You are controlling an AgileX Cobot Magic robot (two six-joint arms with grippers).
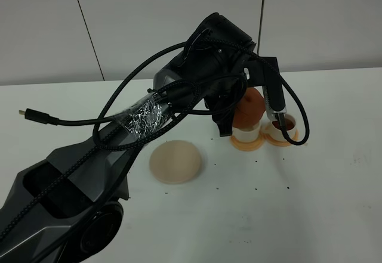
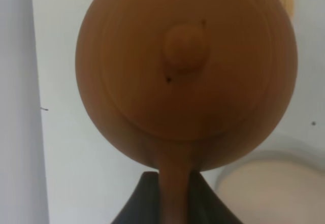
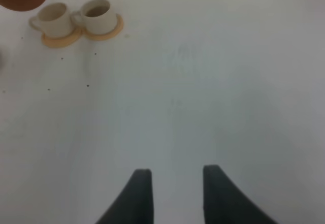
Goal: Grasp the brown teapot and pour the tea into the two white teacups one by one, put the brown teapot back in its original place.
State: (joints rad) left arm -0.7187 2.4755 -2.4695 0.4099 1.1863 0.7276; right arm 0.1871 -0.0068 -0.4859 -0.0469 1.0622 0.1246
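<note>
The brown teapot (image 1: 249, 107) hangs just above the left white teacup (image 1: 248, 135). My left gripper (image 1: 231, 118) is shut on its handle. In the left wrist view the teapot's lid (image 2: 185, 46) faces the camera and the handle (image 2: 175, 183) runs down between the dark fingers (image 2: 144, 203). The right teacup (image 1: 282, 127) holds brown tea, and a cable partly covers it. Both teacups (image 3: 53, 21) (image 3: 97, 16) stand on orange coasters (image 3: 61, 39). The pale beige disc (image 1: 175, 161) lies bare, left of the cups. My right gripper (image 3: 175, 176) hovers over bare table, fingers slightly apart and holding nothing.
The left arm and its black cables (image 1: 119, 126) stretch from the lower left across the white table (image 1: 310, 203) to the cups. Small dark specks dot the table in front of the cups. A wall rises behind the table.
</note>
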